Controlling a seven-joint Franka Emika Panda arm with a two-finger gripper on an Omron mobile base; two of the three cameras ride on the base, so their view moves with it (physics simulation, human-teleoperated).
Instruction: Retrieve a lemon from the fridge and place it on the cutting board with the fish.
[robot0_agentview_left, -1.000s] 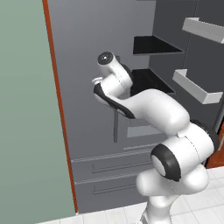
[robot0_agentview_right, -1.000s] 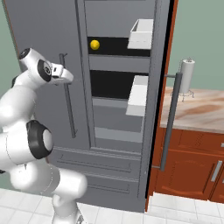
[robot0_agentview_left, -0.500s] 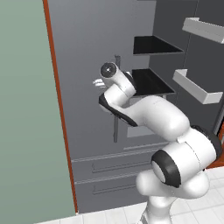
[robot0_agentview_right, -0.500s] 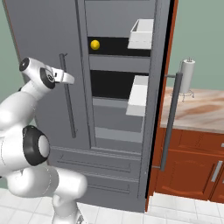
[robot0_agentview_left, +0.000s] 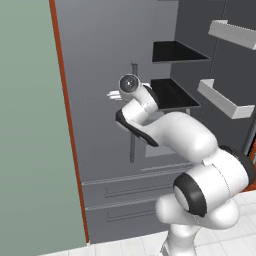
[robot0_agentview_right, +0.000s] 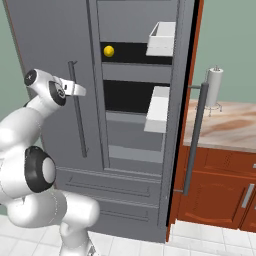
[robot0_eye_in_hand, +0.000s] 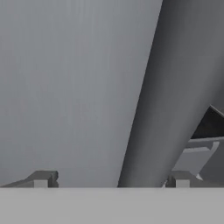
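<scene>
Open fridge (robot0_agentview_right: 125, 165), green wall, wood cabinets, marble counter (robot0_agentview_right: 225, 127).
Lemon (robot0_agentview_right: 108, 50) on top shelf; open jaws of gripper (robot0_eye_in_hand: 111, 179) straddle door handle (robot0_eye_in_hand: 162, 100); paper-towel holder (robot0_agentview_right: 215, 87) at 3 o'clock.

Even flat rendered light, faint soft shadows, no glare, slightly soft low-resolution edges, no distortion

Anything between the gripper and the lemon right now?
Yes. The gripper sits against the closed left door, straddling its bar handle. The lemon lies on an upper shelf behind the open right side, so the left door's edge stands between them.
</scene>
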